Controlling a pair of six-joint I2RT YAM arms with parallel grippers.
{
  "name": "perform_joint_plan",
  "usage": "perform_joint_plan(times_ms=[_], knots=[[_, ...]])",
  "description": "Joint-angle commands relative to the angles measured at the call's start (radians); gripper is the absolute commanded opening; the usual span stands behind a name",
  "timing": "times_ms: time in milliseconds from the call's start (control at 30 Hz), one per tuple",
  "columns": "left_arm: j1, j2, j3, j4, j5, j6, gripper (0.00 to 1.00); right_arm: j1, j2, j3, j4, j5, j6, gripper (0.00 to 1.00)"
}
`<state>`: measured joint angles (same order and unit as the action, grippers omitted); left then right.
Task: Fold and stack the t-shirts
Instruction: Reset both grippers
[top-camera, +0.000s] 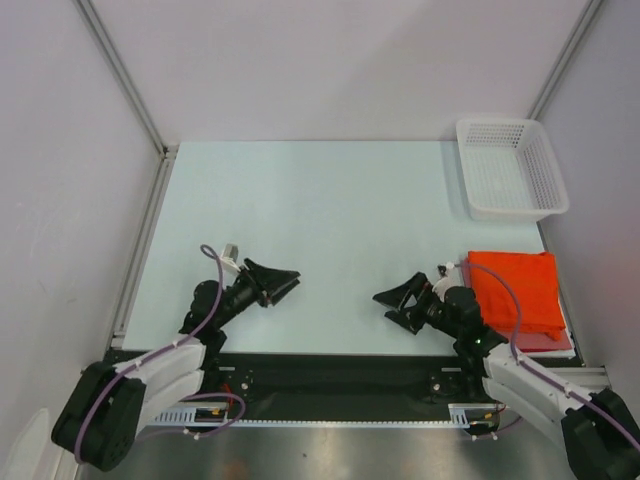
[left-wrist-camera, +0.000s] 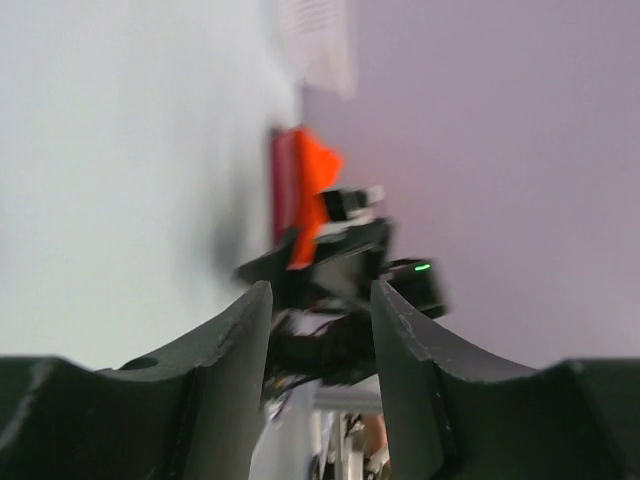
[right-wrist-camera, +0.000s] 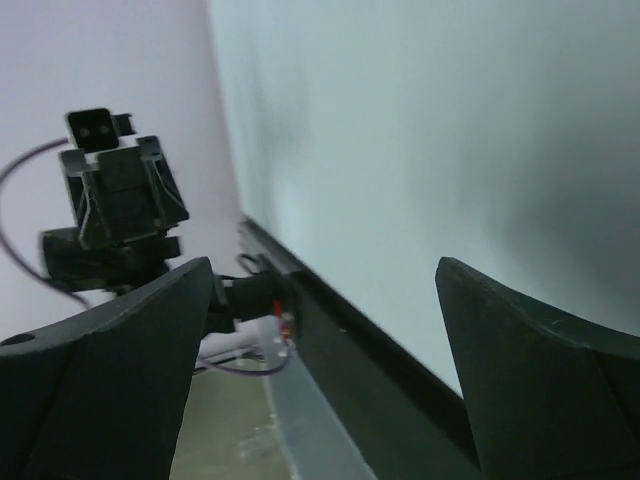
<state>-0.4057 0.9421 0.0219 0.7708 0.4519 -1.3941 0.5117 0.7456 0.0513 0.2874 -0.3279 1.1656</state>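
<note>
Judged from the layout, the stack is complete: the orange t-shirt (top-camera: 515, 292) lies folded on the brick-red t-shirt (top-camera: 548, 345) at the near right of the counter (top-camera: 330, 200), nearer than the white lattice basket (top-camera: 500, 212). Hold both arms clear of the stack.

Left gripper (top-camera: 288, 284): jaws partly open, empty. Right gripper (top-camera: 387, 307): jaws wide open, empty.

Only the edges of the brick-red t-shirt show, so its folds cannot be checked. The left wrist view is blurred.
</note>
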Motion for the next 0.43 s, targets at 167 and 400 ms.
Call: perform_joint_plan(times_ms=[167,400], knots=[[0.025,-0.328,-0.238,0.227,0.01,-0.115,0.5,0.105,-0.259,-0.165,0.292,0.018,0.195,1.0],[0.025,-0.571,-0.237,0.114,-0.027,-0.185,0.5,0.133,-0.238,-0.183,0.523,-0.068,0.195,1.0]])
